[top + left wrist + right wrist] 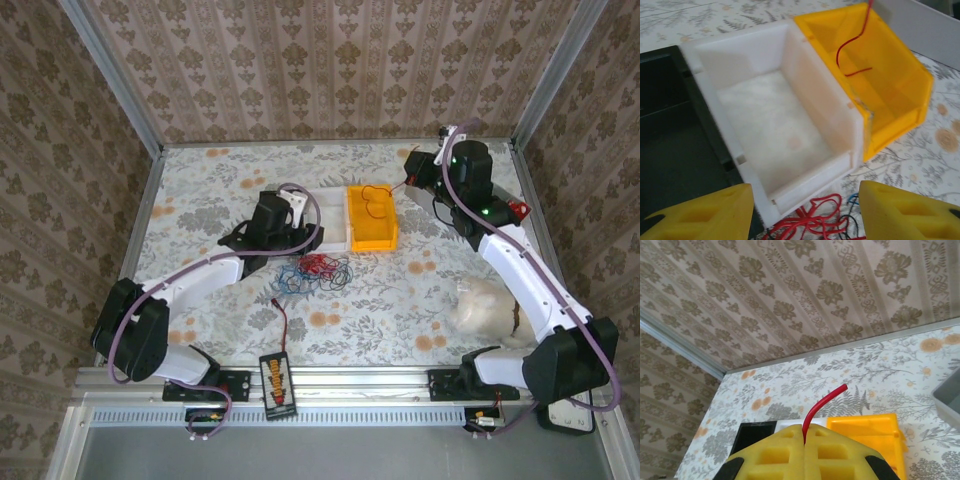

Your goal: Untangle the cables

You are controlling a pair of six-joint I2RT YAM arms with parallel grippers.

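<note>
Floral tabletop [200, 180], cables [315, 270] beside white bin [735, 50], red cable [822, 402] in right pincer [804, 440].

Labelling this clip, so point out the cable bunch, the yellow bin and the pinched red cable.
cable bunch [316, 268]: top view, middle of tangle.
yellow bin [900, 95]: left wrist view, side wall.
red cable [825, 401]: right wrist view, mid-strand.

Between the fingers [705, 212] of the left end effector [805, 207], the cables [815, 222] run off the bottom edge. The red cable [822, 402] vanishes into the seam of the right end effector [805, 437], whose pads [770, 455] also cover the near part of the yellow bin [875, 427].
</note>
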